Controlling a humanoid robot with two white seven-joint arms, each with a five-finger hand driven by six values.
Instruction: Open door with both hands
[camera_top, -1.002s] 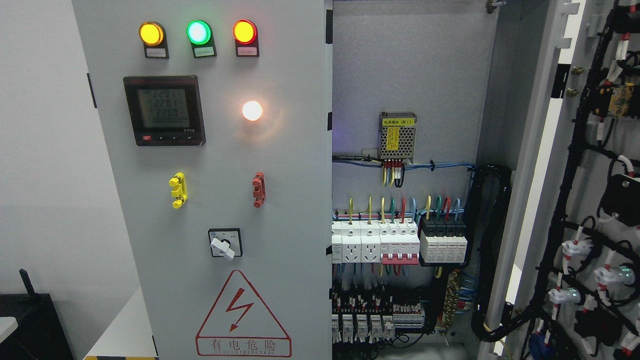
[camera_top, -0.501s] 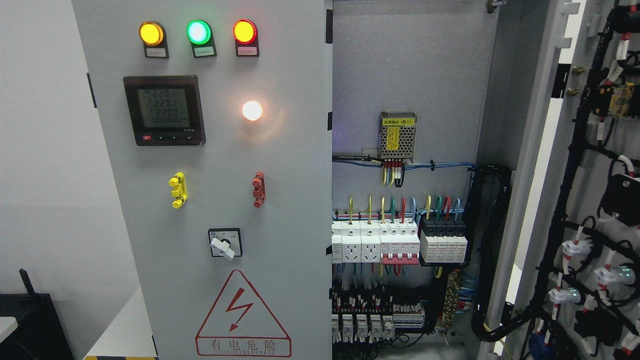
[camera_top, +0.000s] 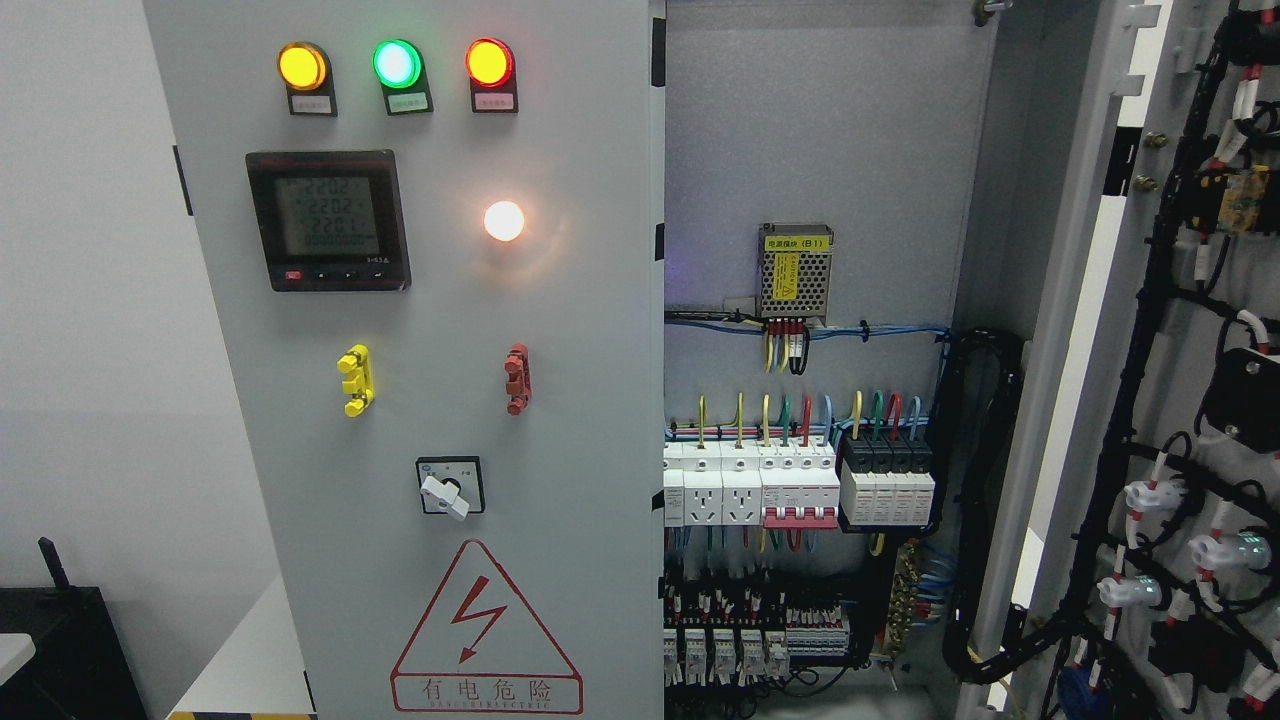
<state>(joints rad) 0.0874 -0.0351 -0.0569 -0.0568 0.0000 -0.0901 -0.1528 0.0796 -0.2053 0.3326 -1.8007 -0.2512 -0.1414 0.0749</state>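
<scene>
- Almost nothing is being moved between the earlier frames and this one: only the digits on the meter display (camera_top: 328, 220) are being refreshed, while both doors are being kept exactly where they were.
- The right door (camera_top: 1190, 420) is being shown swung wide open at the picture's right, its inner face with black cable looms turned toward the camera.
- The cabinet interior (camera_top: 800, 480) is being exposed: the breaker row and coloured wiring are being seen in part.
- The left door (camera_top: 450, 380) is being shown closed, its face flat to the camera, with three indicator lamps (camera_top: 396, 64) lit and the warning triangle (camera_top: 486, 628) low down.
- Neither hand is being shown anywhere in the picture, so whether fingers are spread or curled cannot be told.
- The task is being judged as half done at best: one leaf stands open, and the left one is not yet being touched.
- A pause or a repositioning out of view is being suggested by this stillness, though that is only a guess.
</scene>
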